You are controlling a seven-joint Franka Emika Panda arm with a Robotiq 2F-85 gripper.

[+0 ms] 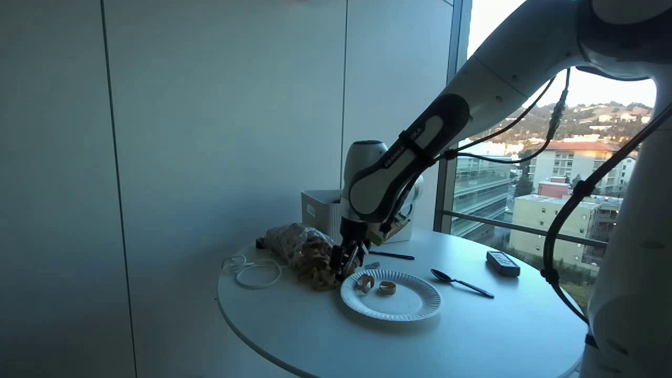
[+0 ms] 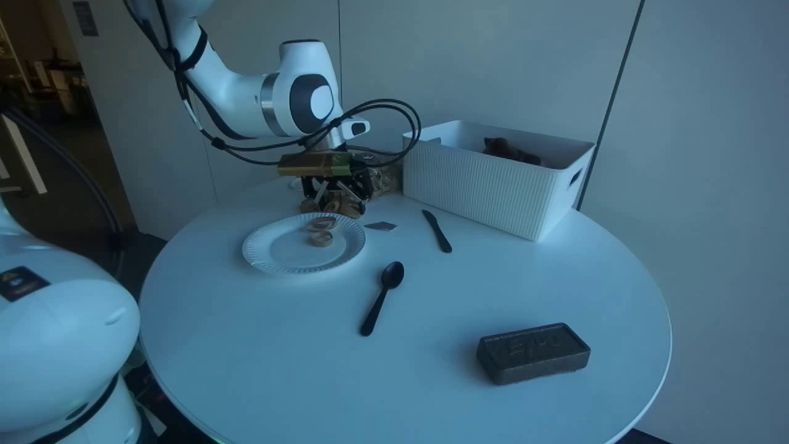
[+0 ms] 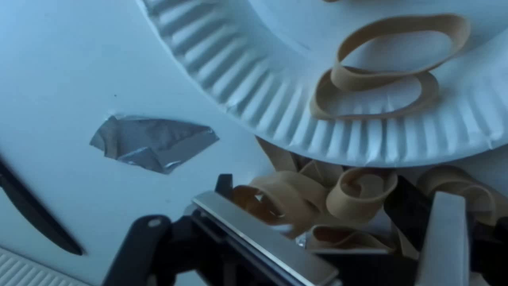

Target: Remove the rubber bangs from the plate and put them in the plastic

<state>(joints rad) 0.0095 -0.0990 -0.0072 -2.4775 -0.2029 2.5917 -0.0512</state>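
Observation:
A white paper plate (image 1: 420, 310) holds tan rubber bands: a single one (image 1: 387, 288) and an overlapping pair (image 1: 366, 283) near its rim. In the wrist view the overlapping pair (image 3: 430, 89) leans on the ridged rim of the plate (image 3: 214, 51). A clear plastic bag (image 1: 293, 241) lies on the table with tan bands (image 1: 317, 268) spilling out of its open end. My gripper (image 2: 336, 202) is low over the spilled bands beside the plate. In the wrist view its fingers (image 3: 315, 190) are apart, with loose bands between them. The lower finger parts are partly hidden among the bands.
A white ribbed bin (image 2: 474, 185) with a dark item inside stands behind. A black knife (image 2: 437, 231), a foil scrap (image 2: 381, 226), a black spoon (image 2: 382, 302) and a dark block (image 2: 533, 354) lie on the round table. A white cable (image 1: 257, 286) lies near the bag.

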